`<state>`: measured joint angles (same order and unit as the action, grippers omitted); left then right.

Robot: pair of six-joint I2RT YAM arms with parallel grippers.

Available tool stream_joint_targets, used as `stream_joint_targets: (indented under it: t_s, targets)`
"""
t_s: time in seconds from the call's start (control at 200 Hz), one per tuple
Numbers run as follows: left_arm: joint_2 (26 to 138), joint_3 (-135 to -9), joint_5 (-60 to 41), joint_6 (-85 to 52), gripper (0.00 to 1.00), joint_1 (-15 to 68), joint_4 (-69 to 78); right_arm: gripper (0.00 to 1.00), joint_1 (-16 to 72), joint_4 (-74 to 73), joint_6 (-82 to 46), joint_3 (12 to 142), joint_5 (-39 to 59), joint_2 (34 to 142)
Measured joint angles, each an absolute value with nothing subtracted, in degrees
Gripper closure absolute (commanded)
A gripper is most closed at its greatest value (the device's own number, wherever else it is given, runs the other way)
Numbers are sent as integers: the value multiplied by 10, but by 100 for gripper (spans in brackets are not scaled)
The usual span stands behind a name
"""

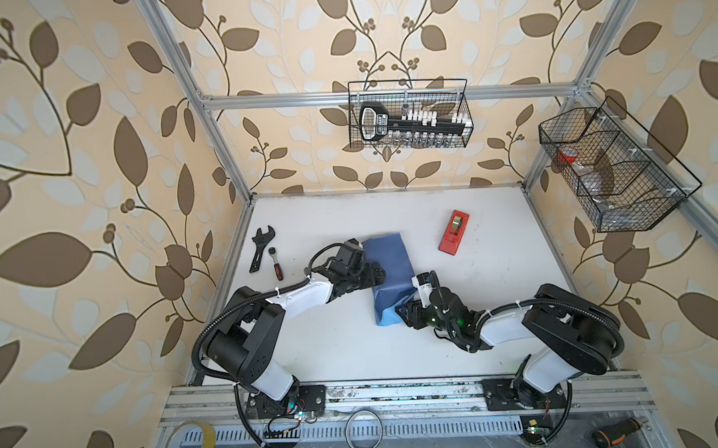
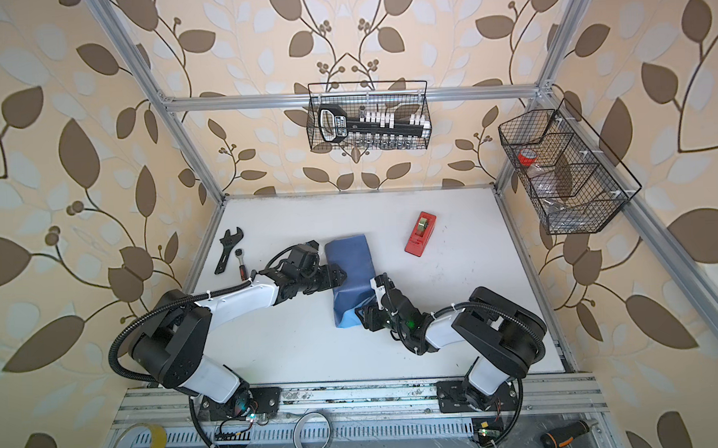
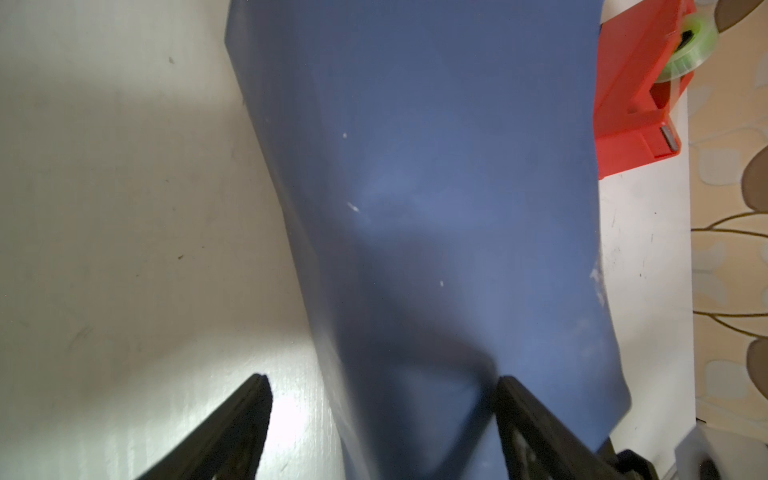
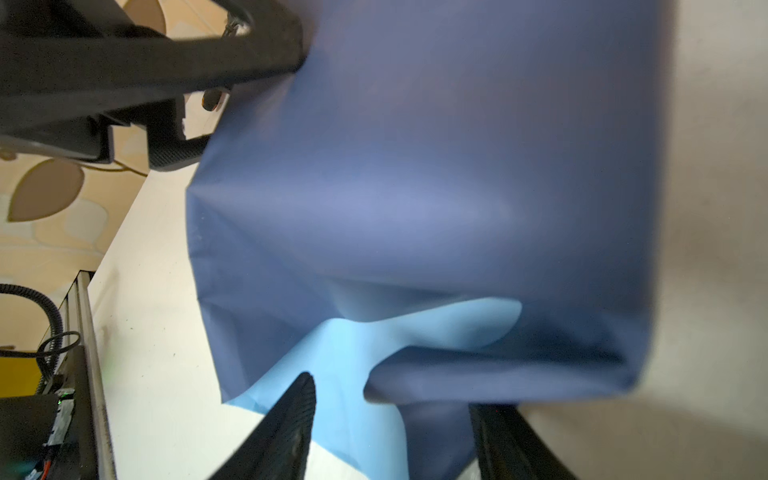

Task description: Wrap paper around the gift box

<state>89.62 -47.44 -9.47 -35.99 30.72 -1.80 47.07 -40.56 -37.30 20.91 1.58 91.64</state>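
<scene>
The paper [image 1: 388, 269] [image 2: 351, 271] lies folded into a long slate-blue bundle in the middle of the white table, with its light-blue face showing at the near end [image 4: 374, 332]. The gift box is hidden. My left gripper [image 1: 381, 275] [image 2: 343, 275] stands open at the bundle's left side. In the left wrist view [image 3: 382, 382] one finger is over bare table and the other is over the paper [image 3: 436, 187]. My right gripper [image 1: 405, 310] [image 2: 361, 314] is at the near end. Its jaws [image 4: 392, 395] stand apart, with loose folds of paper between them.
A red tape dispenser [image 1: 454, 232] [image 3: 636, 95] sits right of the paper towards the back. A black wrench [image 1: 260, 248] and a ratchet [image 1: 275, 264] lie at the table's left edge. Wire baskets hang on the back wall [image 1: 411, 114] and the right wall [image 1: 613, 168]. A yellow tape roll [image 1: 190, 444] rests by the front rail.
</scene>
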Motion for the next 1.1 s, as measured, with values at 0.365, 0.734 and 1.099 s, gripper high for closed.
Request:
stream_joint_targets:
  t_s: [0.365,0.734,1.099]
  targets:
    - [896,-474,-95,-360,15,307,-18,39,475,-399,-373,201,31,905]
    - [896,-474,-95,-360,15,307,-18,38,420,-376,-361,238,63,926]
    - [896,-474,-95,-360,15,307,-18,37,412,-378,-359,252,73,942]
